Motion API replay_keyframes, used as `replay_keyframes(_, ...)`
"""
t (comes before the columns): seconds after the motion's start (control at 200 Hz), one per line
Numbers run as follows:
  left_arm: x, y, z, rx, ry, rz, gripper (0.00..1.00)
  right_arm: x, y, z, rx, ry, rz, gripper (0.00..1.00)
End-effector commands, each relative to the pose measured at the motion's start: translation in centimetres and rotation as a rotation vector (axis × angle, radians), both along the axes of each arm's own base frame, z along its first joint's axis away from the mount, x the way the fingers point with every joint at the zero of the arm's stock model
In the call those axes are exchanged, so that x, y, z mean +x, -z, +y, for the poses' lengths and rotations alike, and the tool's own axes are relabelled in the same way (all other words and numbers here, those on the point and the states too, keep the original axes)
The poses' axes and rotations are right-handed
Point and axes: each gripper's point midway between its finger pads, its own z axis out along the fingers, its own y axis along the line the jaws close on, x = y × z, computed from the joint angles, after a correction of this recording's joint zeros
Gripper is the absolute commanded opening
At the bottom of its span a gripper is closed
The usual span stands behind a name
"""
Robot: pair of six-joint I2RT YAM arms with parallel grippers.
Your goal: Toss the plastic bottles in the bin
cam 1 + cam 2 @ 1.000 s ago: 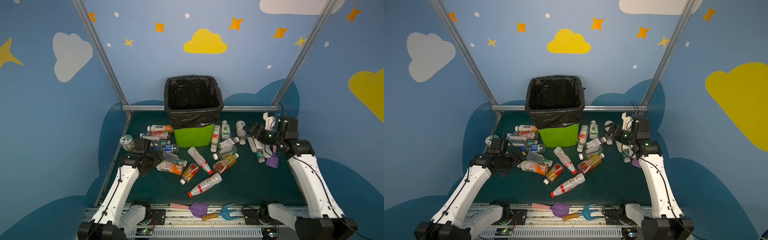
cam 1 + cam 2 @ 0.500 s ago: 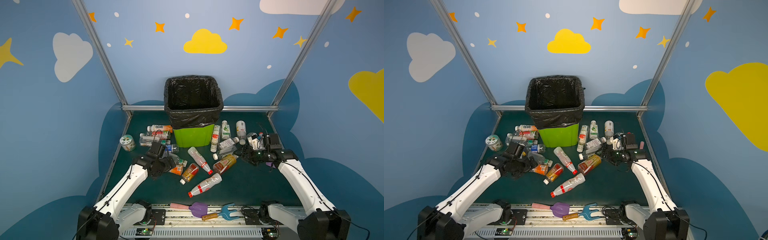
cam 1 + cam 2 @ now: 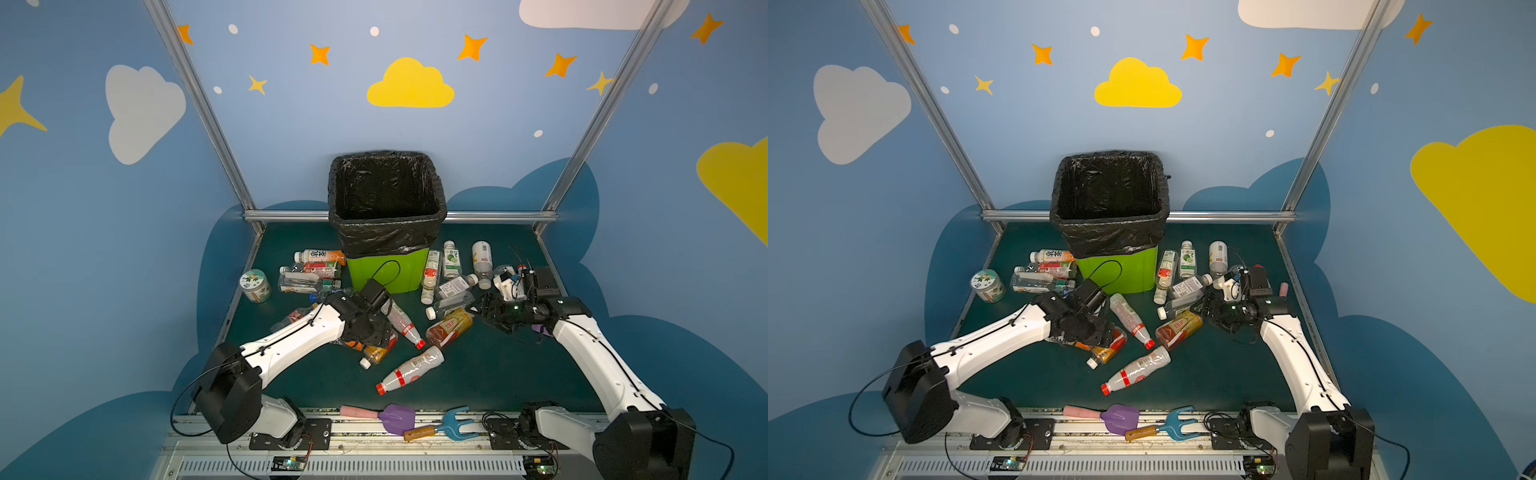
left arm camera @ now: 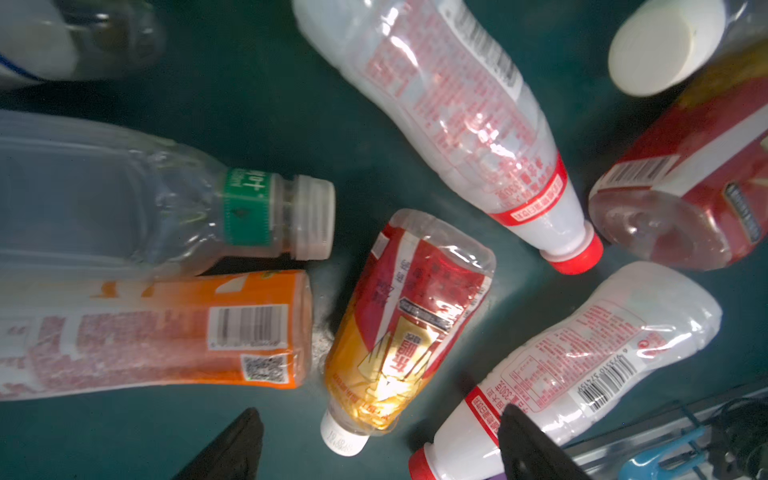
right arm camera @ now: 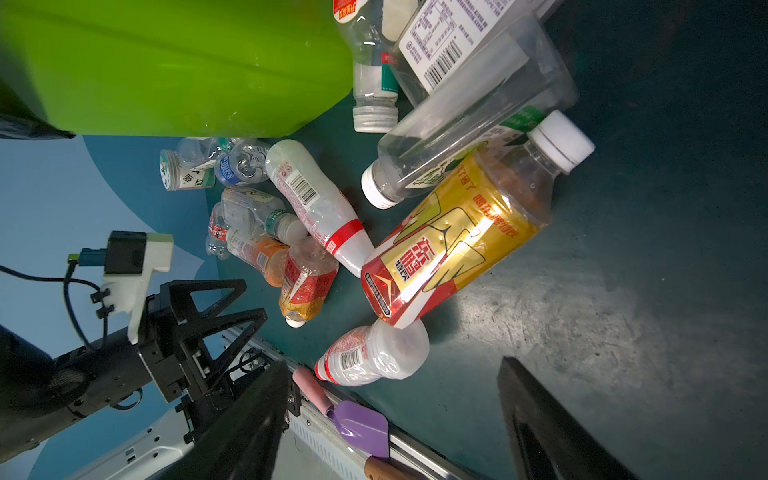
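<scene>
Before the bin [image 3: 386, 274], on the green counter [image 3: 498, 374], the plastic bottles [image 3: 411, 370] lie scattered in front of it and to either side. The left tool [image 4: 377, 415] hangs spread wide just in front of the bin, over a small red-and-gold bottle [image 4: 405, 324]. The right tool [image 5: 394, 374], off the bin's front right corner, is spread wide and empty beside a larger red-and-gold bottle [image 5: 453, 245].
</scene>
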Motion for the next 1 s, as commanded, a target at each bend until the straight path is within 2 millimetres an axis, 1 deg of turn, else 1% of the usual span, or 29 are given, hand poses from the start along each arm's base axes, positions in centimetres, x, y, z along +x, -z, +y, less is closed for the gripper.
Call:
replay_keyframes(0.0, -0.4, 0.3, -0.8, 0.04, 0.126, 0.049, 0.86, -0.7, 0.5, -0.1, -0.006, -0.006, 0.017, 0.78)
replay_keyframes(0.09, -0.4, 0.8, -1.4, 0.063, 0.171, 0.085, 0.78, -0.8, 0.5, -0.2, -0.011, 0.002, 0.016, 0.78)
replay_keyframes(0.12, -0.3, 1.0, -1.6, 0.068, 0.183, 0.09, 0.77, -0.9, 0.5, -0.2, -0.011, 0.005, 0.018, 0.78)
replay_keyframes(0.24, 0.1, 1.5, -2.0, 0.081, 0.208, 0.099, 0.77, -1.2, 0.6, -0.5, -0.02, 0.02, 0.017, 0.78)
replay_keyframes(0.32, 0.3, 1.8, -1.8, 0.105, 0.215, 0.103, 0.77, -1.4, 0.5, -0.7, -0.024, 0.029, 0.015, 0.78)
replay_keyframes(0.531, 0.4, 3.2, -2.3, 0.127, 0.261, 0.152, 0.77, -2.0, 0.6, -1.2, -0.041, 0.047, 0.015, 0.78)
replay_keyframes(0.641, 0.5, 3.7, -2.6, 0.128, 0.274, 0.16, 0.72, -2.3, 0.7, -1.4, -0.047, 0.056, 0.021, 0.78)
replay_keyframes(0.796, 0.8, 4.3, -2.3, 0.152, 0.279, 0.153, 0.72, -2.7, 0.8, -1.6, -0.053, 0.065, 0.025, 0.78)
replay_keyframes(0.991, 0.9, 5.4, -2.6, 0.16, 0.297, 0.172, 0.72, -3.0, 0.9, -1.8, -0.064, 0.07, 0.034, 0.78)
